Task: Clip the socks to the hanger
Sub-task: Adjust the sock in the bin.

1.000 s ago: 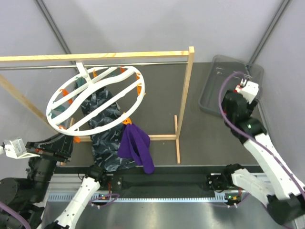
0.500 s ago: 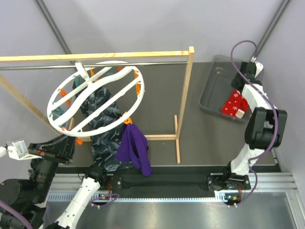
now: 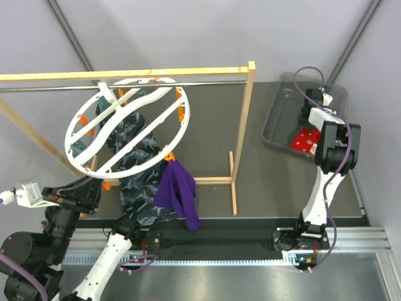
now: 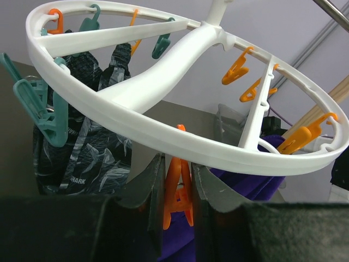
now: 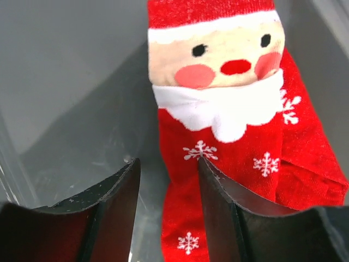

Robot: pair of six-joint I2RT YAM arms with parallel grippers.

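Observation:
The white round hanger [image 3: 125,128] hangs from the rack rail, tilted; its rim fills the left wrist view [image 4: 163,134]. A purple sock [image 3: 178,194] hangs from a clip on its near rim. My left gripper [image 3: 100,186] is under the rim, its jaws shut on an orange clip [image 4: 177,191], with the purple sock [image 4: 256,185] behind. A red Santa sock [image 3: 305,142] lies in the grey bin [image 3: 279,122]. My right gripper [image 3: 308,128] is down in the bin, open [image 5: 166,180], with the left edge of the sock [image 5: 229,136] between its fingers.
A dark patterned fabric [image 3: 135,163] hangs from the hanger beside the purple sock. The wooden-framed rack [image 3: 247,125] with its metal rail stands over the hanger, to the left of the bin. Teal clips [image 4: 46,109] hang on the ring's left side.
My right arm has swung in and lowered its gripper into the bin over the red sock. The hanger has shifted slightly and tilted more. The left arm has barely moved.

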